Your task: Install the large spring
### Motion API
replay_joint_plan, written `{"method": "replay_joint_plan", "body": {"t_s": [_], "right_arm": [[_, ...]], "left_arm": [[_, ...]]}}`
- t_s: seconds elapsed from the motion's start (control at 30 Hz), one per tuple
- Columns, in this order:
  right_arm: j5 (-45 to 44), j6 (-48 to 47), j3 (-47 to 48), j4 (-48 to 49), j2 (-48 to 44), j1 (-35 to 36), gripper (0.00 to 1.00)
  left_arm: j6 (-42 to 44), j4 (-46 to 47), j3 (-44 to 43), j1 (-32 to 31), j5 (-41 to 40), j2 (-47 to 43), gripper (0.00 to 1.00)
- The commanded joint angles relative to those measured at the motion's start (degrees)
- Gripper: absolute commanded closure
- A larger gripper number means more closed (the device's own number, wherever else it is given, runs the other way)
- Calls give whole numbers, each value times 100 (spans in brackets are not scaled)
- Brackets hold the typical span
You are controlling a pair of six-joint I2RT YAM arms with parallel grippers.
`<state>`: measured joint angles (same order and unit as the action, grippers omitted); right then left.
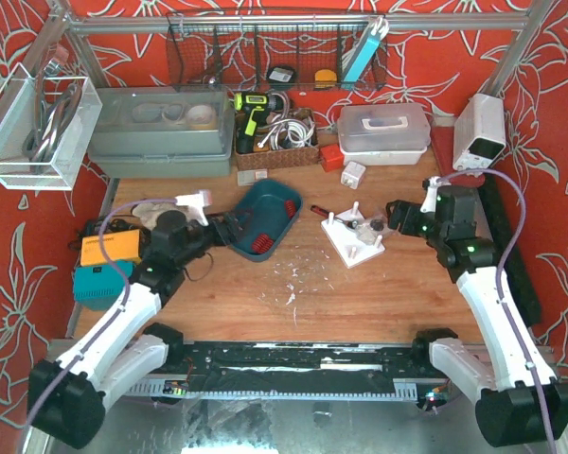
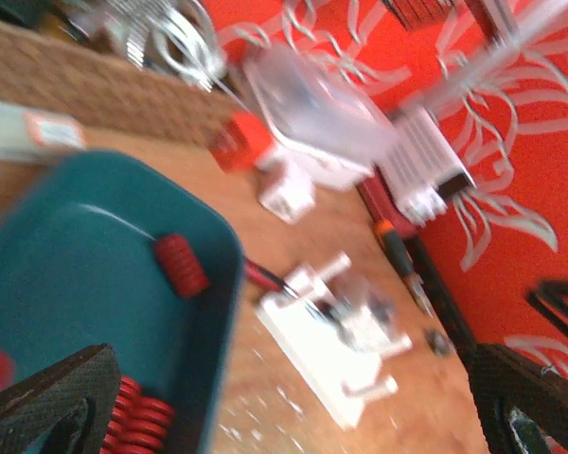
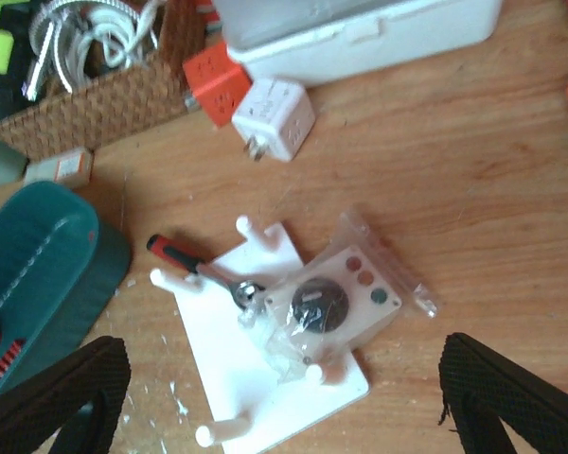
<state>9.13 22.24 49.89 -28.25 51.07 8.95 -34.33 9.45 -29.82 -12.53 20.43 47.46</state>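
A teal tray (image 1: 282, 199) left of centre holds red coil springs (image 1: 258, 242). In the left wrist view the tray (image 2: 66, 284) holds one red spring (image 2: 181, 265) lying alone and more springs (image 2: 140, 417) at its near edge. A white base plate with upright pegs (image 1: 346, 248) lies at centre, with a clear bag holding a small white board (image 3: 328, 305) on it. My left gripper (image 1: 227, 230) is open and empty at the tray's left rim. My right gripper (image 1: 399, 218) is open and empty just right of the plate (image 3: 237, 369).
A red-handled tool (image 3: 182, 258) lies across the plate's far left corner. A white plug adapter (image 3: 275, 117) and an orange cube (image 3: 213, 78) sit behind it, with a white lidded box (image 1: 383, 132) and a wicker basket (image 1: 276, 151) further back. Orange and teal boxes (image 1: 104, 265) sit at the left.
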Motion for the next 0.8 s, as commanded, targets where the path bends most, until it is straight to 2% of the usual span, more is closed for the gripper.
{"method": "replay_joint_plan", "body": {"t_s": [0.0,0.17,0.3,0.4,0.5,0.6,0.67,0.77], "right_arm": [[518,60,-197,-134,346,9,12],[226,-91,-280,-21,638,50,25],[11,-167,-310,130,959,78,36],[106,-155,-331,311,1289,109,44],[9,-92,-284,487,1623,224,51],[-262,-72,-119,506,1966,364,51],[-398,-46,-14,511,2156,468,51],[-558,-1,72,571,2412,607,51]], "left_arm": [[272,512,-51,-1301,-705,200,0],[652,1123,2,-2717,-1560,577,0],[1162,1015,25,-3578,-2443,978,0],[1468,1427,482,-3804,-2517,1268,0],[1859,1515,584,-3891,-2569,1481,0],[2271,1816,764,-3936,-2711,1479,0],[2282,1712,767,-3940,-3141,1347,0],[2274,1781,920,-3938,-3369,1008,0]]}}
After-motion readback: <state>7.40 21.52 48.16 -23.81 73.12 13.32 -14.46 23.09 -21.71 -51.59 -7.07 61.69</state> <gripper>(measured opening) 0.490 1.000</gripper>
